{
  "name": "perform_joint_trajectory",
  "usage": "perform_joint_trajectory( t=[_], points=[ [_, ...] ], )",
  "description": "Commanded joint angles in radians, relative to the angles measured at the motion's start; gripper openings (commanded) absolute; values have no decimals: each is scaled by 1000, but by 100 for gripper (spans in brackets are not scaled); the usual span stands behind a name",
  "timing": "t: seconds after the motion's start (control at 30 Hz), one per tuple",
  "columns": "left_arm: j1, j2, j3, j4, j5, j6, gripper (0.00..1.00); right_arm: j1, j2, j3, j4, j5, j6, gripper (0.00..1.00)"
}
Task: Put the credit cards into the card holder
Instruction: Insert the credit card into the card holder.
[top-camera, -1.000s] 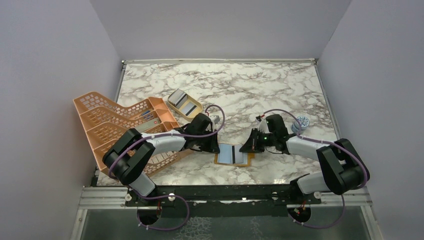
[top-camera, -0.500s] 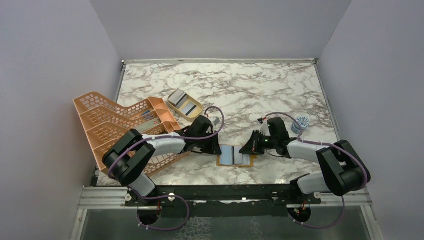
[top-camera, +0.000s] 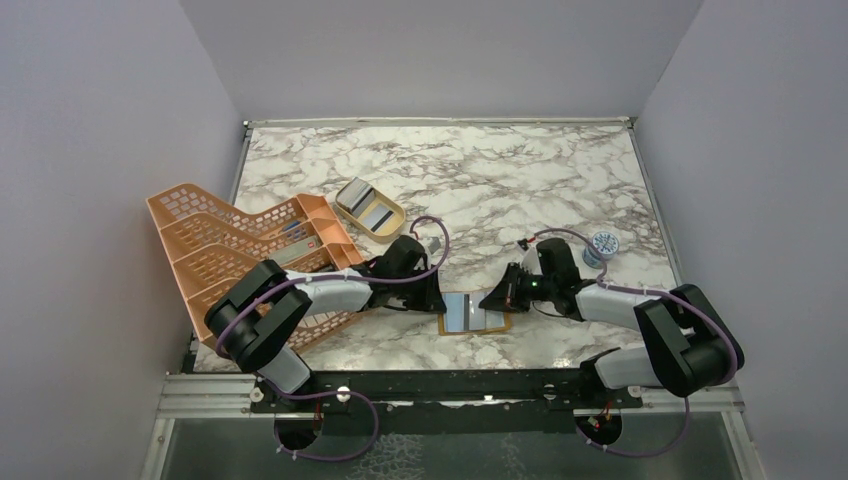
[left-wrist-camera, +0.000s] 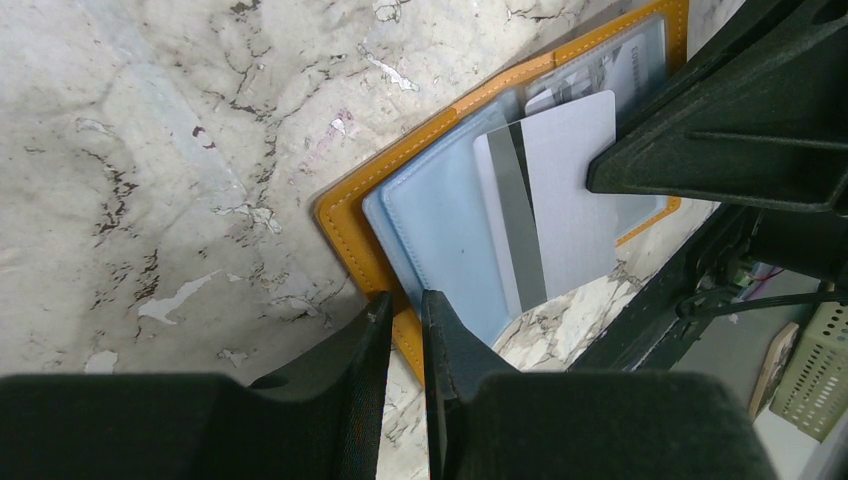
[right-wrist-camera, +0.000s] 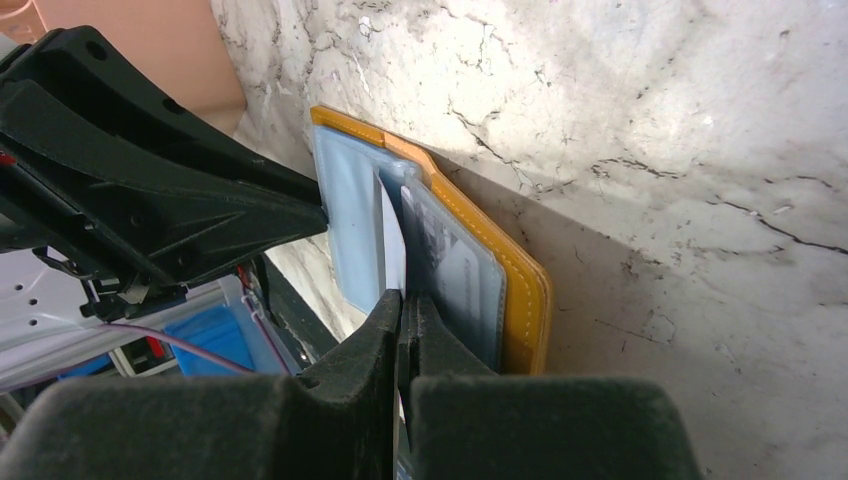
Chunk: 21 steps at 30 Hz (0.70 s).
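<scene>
The card holder (top-camera: 482, 327) lies open on the marble near the front edge, mustard-orange outside (left-wrist-camera: 348, 218) and pale blue inside. My left gripper (top-camera: 437, 299) (left-wrist-camera: 405, 302) is shut on its orange left border. A silvery credit card (left-wrist-camera: 572, 195) with a dark stripe lies partly in the blue pocket. My right gripper (top-camera: 493, 298) (right-wrist-camera: 402, 298) is shut on that card's (right-wrist-camera: 393, 255) right end, low over the holder (right-wrist-camera: 522, 292). More credit cards (top-camera: 371, 212) lie in the tan dish.
A peach lattice rack (top-camera: 235, 250) fills the left side, under my left arm. The tan dish (top-camera: 393, 228) sits behind my left gripper. A small blue patterned round thing (top-camera: 603, 243) stands at the right. Grey walls close in the table on three sides.
My left gripper and the open card holder have slid a little towards the near edge. Both grips are unchanged.
</scene>
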Motion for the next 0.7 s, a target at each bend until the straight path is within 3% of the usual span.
perform_joint_trajectory(
  t=[0.0,0.13,0.5,0.67],
  points=[
    [-16,0,-27,-5,-24,-13,21,-2,-8,-12,12,33,-2,1],
    [-19,2,-25,-4,-28,-13,20,-1,0,1,-7,29,-18,4],
    [-25,9,-19,3,-30,-13,21,2,-110,60,-229,151,-89,41],
    [-28,14,-17,4,-29,-14,20,18,-123,57,-243,160,-86,45]
  ],
)
